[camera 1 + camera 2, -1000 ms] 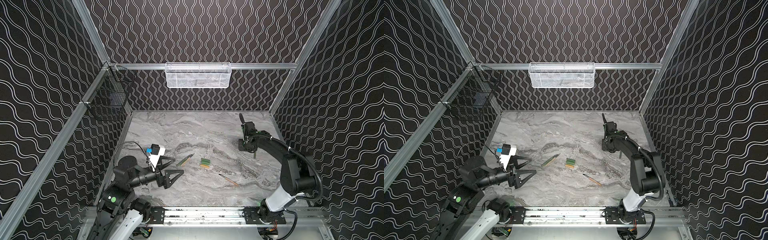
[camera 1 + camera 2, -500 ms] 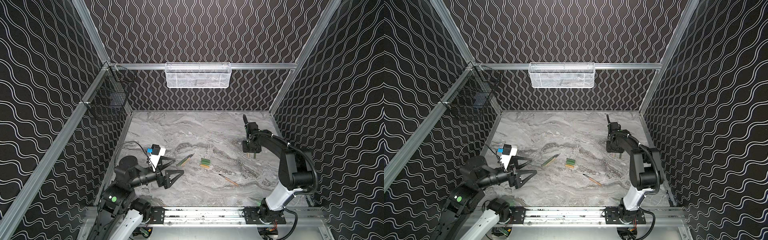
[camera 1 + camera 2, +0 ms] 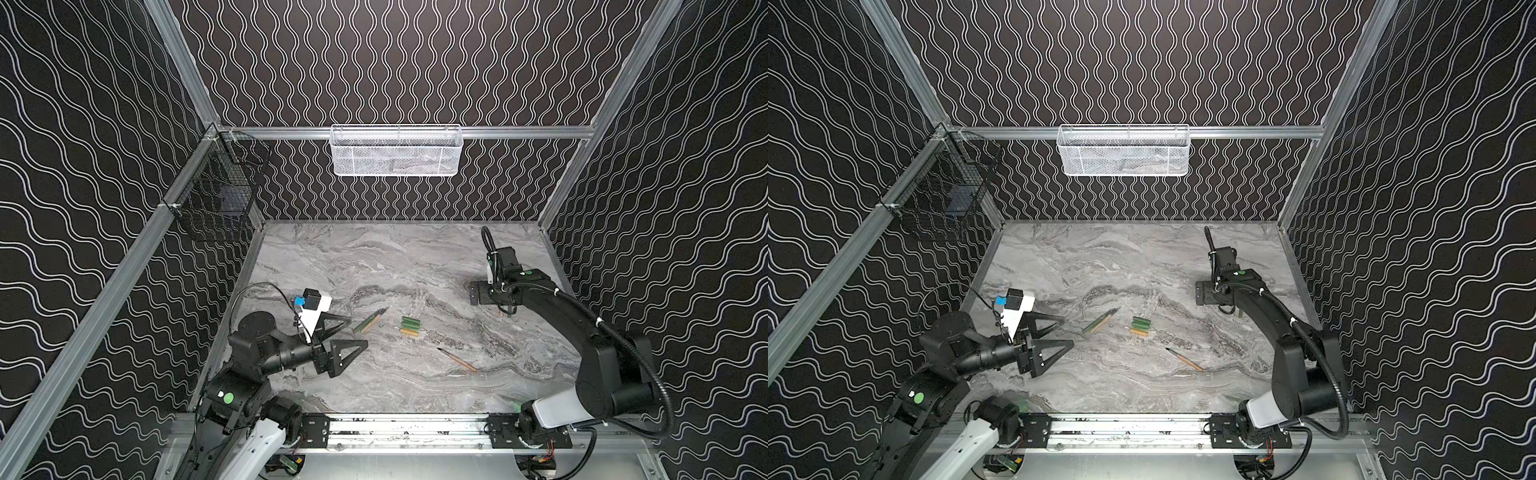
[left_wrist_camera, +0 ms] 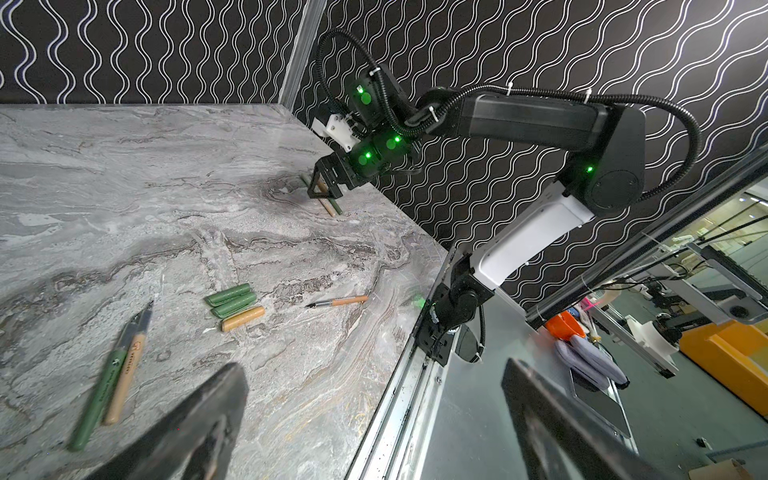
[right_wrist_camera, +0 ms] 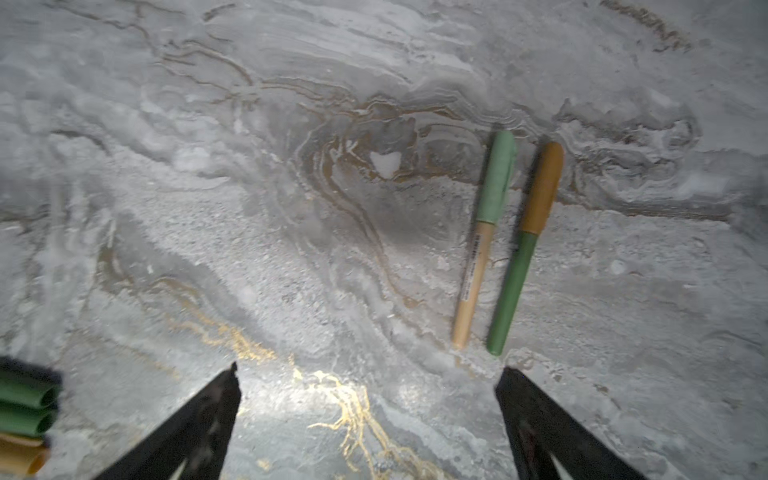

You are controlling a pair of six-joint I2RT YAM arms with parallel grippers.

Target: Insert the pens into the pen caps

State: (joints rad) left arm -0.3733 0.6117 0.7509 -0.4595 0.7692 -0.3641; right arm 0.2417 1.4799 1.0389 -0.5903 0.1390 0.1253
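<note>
Two uncapped pens, one green (image 4: 99, 395) and one tan (image 4: 124, 376), lie side by side mid-table (image 3: 371, 320). A third tan pen (image 3: 457, 359) (image 4: 338, 302) lies nearer the front. The pen caps, two green (image 4: 230, 298) and one orange (image 4: 243, 318), lie together (image 3: 410, 325) (image 3: 1140, 325). Two capped pens lie just beyond my right gripper (image 5: 370, 370): a tan one with a green cap (image 5: 482, 241) and a green one with an orange cap (image 5: 523, 257). That gripper (image 4: 324, 191) points down, open and empty. My left gripper (image 3: 355, 332) (image 3: 1068, 331) hovers open and empty left of the uncapped pair.
A white mesh basket (image 3: 397, 151) hangs on the back rail. A black wire basket (image 3: 220, 195) hangs on the left wall. Patterned walls close the marble table (image 3: 374, 257) on three sides, and a metal rail (image 3: 399, 428) runs along the front.
My right gripper has gone from shut to wide open over the two capped pens, and its wrist has turned a little. The left arm has not moved.
</note>
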